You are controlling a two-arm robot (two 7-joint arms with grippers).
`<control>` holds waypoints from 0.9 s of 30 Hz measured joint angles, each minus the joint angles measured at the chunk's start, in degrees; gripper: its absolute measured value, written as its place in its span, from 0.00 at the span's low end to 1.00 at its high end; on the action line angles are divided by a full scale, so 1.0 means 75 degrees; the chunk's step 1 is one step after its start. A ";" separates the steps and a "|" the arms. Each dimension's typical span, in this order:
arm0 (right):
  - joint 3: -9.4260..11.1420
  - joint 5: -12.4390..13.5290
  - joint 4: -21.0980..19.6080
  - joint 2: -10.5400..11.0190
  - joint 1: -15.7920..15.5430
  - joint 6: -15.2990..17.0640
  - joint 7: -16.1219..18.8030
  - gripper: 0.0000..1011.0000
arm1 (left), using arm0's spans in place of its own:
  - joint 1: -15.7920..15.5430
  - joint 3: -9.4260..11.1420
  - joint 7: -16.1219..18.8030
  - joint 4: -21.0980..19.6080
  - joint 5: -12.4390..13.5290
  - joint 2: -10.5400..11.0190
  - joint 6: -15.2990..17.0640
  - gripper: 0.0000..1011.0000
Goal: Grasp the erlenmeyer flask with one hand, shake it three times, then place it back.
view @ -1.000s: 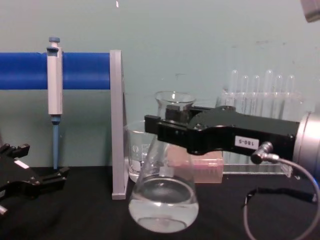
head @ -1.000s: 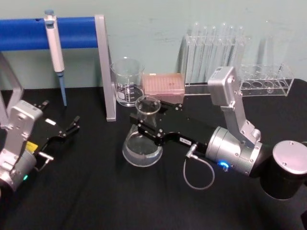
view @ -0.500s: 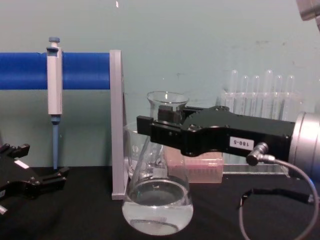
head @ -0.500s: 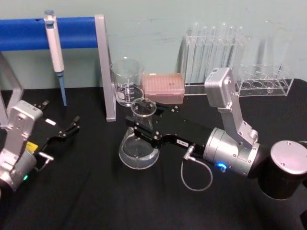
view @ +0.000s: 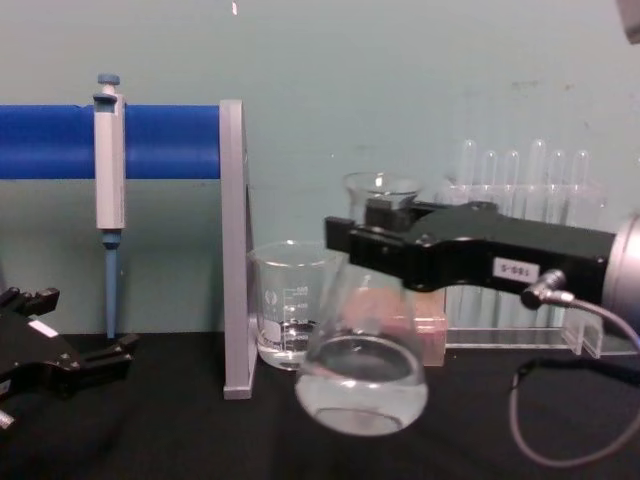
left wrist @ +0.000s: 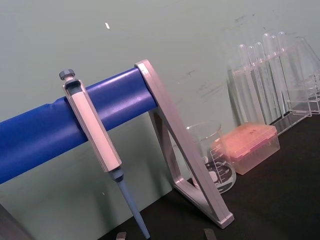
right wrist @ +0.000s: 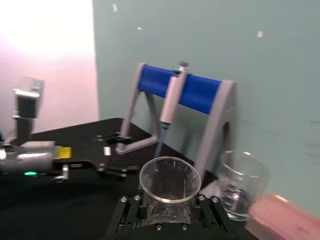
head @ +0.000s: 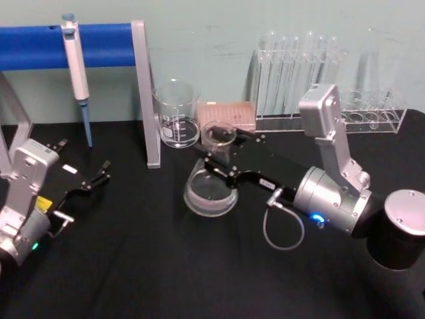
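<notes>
While tilted, flask point(view: 360, 385) tight in claw point(view: 350, 240).

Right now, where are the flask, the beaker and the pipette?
flask point(view: 362, 385): chest view, on its wide round base.
beaker point(view: 278, 310): chest view, on its front wall by the printed marks.
pipette point(head: 75, 63): head view, on its white body.

Your right hand point(head: 219, 154): black flat jaws, white label point(view: 517, 269), maybe "180-5", grey cable point(head: 265, 229), silver wrist point(head: 329, 196), blue light point(head: 317, 218). Left hand point(head: 81, 161): black, yellow sticker point(head: 41, 203).
</notes>
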 joint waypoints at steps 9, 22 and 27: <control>0.0438 -0.0145 0.0017 0.0050 -0.0156 -0.0015 -0.0427 0.45 | 0.0000 0.0000 0.0000 0.0000 0.0000 0.0000 0.0000 0.99; 0.1133 -0.0461 -0.0059 0.0046 -0.0454 0.0028 -0.1009 0.45 | 0.0000 0.0000 0.0000 0.0000 0.0000 0.0000 0.0000 0.99; 0.1362 -0.0569 -0.0084 0.0015 -0.0556 0.0056 -0.1177 0.45 | 0.0000 0.0000 0.0000 0.0000 0.0000 0.0000 0.0000 0.99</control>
